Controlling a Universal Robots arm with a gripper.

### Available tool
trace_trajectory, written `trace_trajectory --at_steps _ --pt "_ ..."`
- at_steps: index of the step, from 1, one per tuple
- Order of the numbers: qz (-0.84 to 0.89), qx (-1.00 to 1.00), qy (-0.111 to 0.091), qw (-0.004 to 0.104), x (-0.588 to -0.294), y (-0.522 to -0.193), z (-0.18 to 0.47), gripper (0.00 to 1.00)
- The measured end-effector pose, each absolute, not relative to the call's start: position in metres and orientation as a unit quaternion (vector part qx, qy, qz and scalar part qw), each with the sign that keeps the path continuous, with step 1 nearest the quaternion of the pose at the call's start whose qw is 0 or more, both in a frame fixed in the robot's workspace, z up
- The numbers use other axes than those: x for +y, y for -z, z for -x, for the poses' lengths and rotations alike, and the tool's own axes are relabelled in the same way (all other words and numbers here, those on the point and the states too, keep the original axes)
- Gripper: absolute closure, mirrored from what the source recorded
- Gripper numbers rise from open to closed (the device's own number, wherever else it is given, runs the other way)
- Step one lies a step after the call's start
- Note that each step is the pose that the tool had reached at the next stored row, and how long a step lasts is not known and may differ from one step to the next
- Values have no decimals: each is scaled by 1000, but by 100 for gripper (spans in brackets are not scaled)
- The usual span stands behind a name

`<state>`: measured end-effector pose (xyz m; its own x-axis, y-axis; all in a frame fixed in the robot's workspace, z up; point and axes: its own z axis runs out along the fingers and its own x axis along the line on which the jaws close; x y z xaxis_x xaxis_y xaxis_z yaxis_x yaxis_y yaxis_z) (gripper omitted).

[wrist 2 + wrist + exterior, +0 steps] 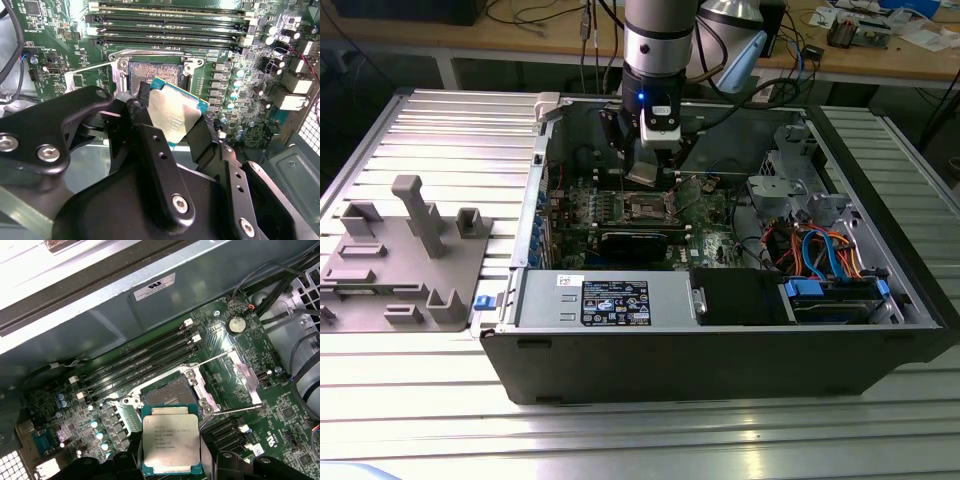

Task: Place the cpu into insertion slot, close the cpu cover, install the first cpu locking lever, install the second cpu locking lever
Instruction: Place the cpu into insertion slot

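My gripper (645, 165) hangs over the motherboard inside the open computer case, shut on the cpu (642, 174). In both wrist views the cpu (175, 115) (171, 444) is a silver-topped square chip with a green edge, pinched at two opposite sides by the black fingers (150, 150). It sits tilted just above and short of the insertion slot (155, 72) (170, 392), which lies bare with its contact field showing. The cpu cover (246, 374) stands flipped open beside the slot. Two thin wire locking levers (235, 410) are swung up, clear of the slot.
Long black memory slots (165, 30) run beside the socket. A black graphics card (635, 243), a power supply (605, 300) and a drive cage with blue cables (820, 250) crowd the case. A grey fixture (405, 260) sits outside on the exterior view's left.
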<state>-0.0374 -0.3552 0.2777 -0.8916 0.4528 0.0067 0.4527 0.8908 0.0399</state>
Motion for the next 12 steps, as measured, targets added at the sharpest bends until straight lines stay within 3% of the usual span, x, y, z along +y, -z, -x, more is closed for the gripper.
trace_trajectory --at_steps 12 --pt "-243 970 -18 2 -355 -278 37 45"
